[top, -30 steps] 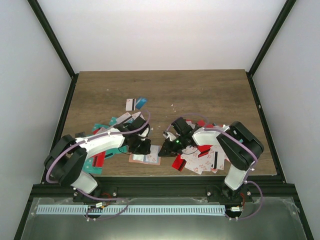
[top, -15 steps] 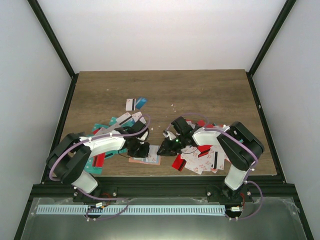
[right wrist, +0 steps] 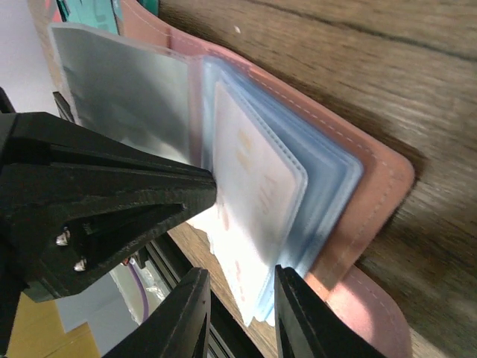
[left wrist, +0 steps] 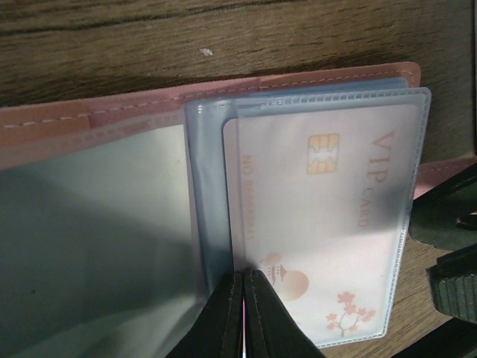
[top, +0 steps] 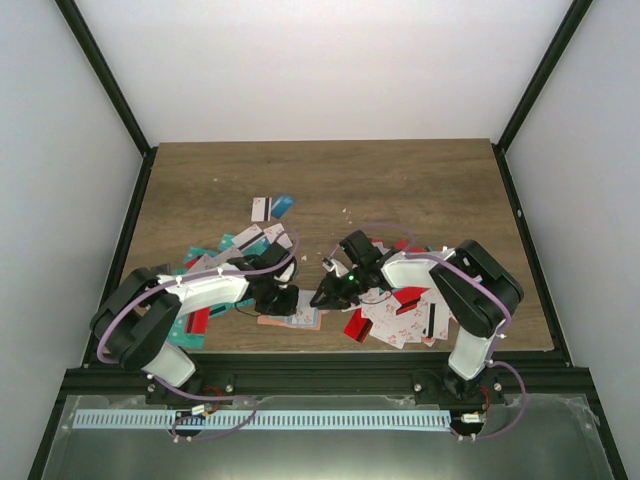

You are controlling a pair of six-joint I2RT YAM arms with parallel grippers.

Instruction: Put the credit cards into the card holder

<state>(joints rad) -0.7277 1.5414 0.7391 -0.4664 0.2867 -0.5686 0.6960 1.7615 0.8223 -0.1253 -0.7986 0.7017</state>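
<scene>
Salmon-pink leather marks the card holder [top: 292,317], lying open on the table [top: 400,180] close to its near edge, between the 2 arms. Its long axis runs left to right, parallel with that edge. Both pincers meet over it, so neither arm is nearer.

The left pincer [left wrist: 244,298] comes in from the left. Its fingers are pressed together at the edge of the clear sleeves by the fold, and I judge that they nip 1 leaf there to keep the holder spread.

The right pincer [right wrist: 238,313] comes from the other side. Its fingers stand apart, straddling the free edge of the sleeve stack, and they do not look clamped on anything.

1 white card [left wrist: 328,224] with red marks sits inside the top sleeve. Its long axis runs front to back across the holder, and the sleeve's free edge faces the right pincer.

The loose credit cards [top: 400,320] lie heaped just to the right of the holder under the right arm, with more scattered on the left. The right pincer is therefore the better placed to fetch the next card. By my reading, that card would have to go in from the right pincer's side.
</scene>
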